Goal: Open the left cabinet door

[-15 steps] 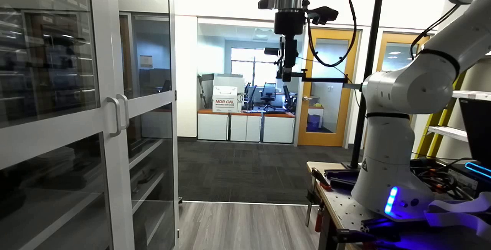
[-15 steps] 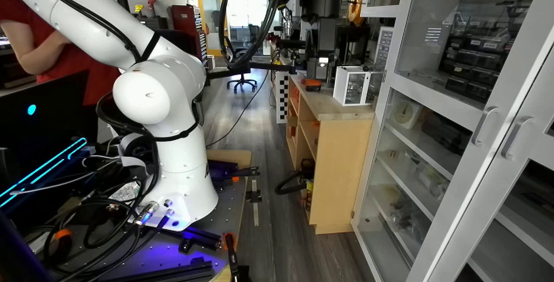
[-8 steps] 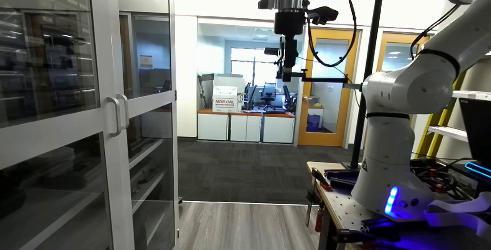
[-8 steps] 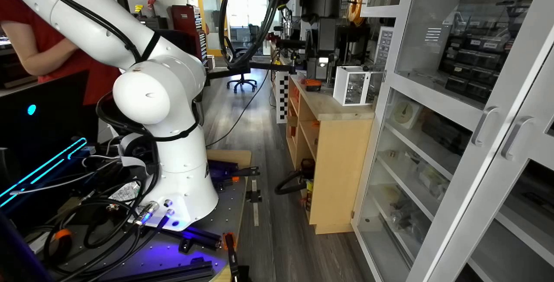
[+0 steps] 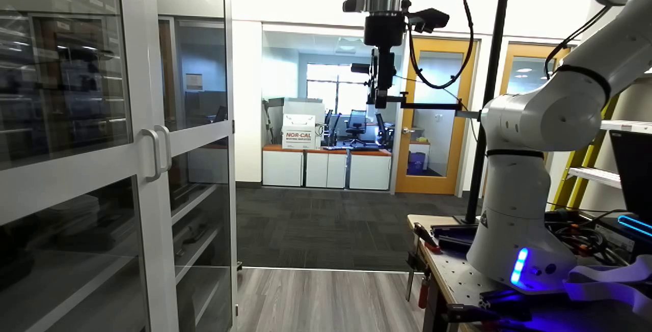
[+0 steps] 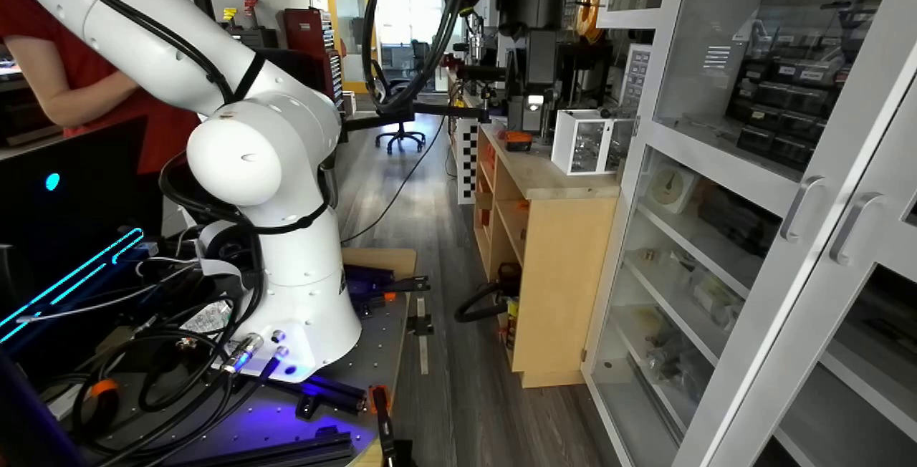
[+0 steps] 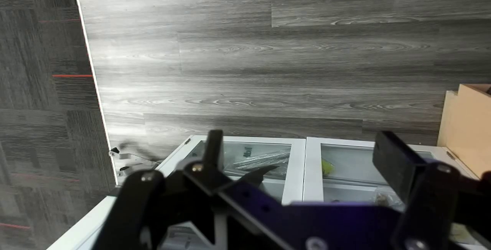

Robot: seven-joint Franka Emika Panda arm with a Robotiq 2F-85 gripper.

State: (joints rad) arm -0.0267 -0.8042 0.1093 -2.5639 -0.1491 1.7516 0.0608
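The left cabinet door point(image 5: 71, 182) is tall and glass-paned with a pale grey frame. It also shows in an exterior view point(image 6: 723, 166) and in the wrist view point(image 7: 313, 169). It is shut against its neighbour. Its handle point(image 5: 151, 155) sits on its free edge, seen too in an exterior view point(image 6: 801, 209); the gripper hides it in the wrist view. My gripper point(image 5: 380, 102) points down in the air, apart from the door, and shows also in an exterior view point(image 6: 530, 124). In the wrist view the gripper point(image 7: 301, 142) has its fingers wide apart with nothing between them.
The matching right cabinet door point(image 5: 204, 131) is shut, its handle point(image 6: 856, 229) close beside the left one. A wooden cupboard point(image 6: 566, 273) adjoins the left door's hinge side, with a small white case point(image 6: 573, 148) on top. A person point(image 6: 68, 87) stands behind the robot.
The arm, gripper and cabinet doors have not moved. Only the person's arm has shifted slightly to the right in an exterior view.
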